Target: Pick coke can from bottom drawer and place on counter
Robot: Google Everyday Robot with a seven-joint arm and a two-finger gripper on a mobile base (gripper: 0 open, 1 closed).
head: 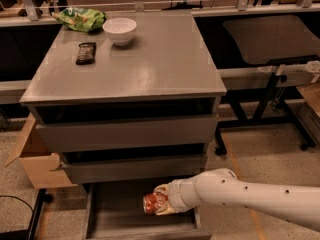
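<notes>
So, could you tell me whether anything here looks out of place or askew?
Nothing looks spilled or damaged. The coke can is turned sideways in the open bottom drawer, with the gripper right at it. A cardboard box stands open beside the cabinet.

Low bottom drawer (110, 211) walls flank the pincer (161, 204) clasping the coke can (152, 203), the middle drawer front (135, 168) close above, while the surface (170, 64) lies bare on its right half.

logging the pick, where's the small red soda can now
In the camera view the small red soda can is bottom centre, inside the open grey bottom drawer, held by the gripper.
</notes>
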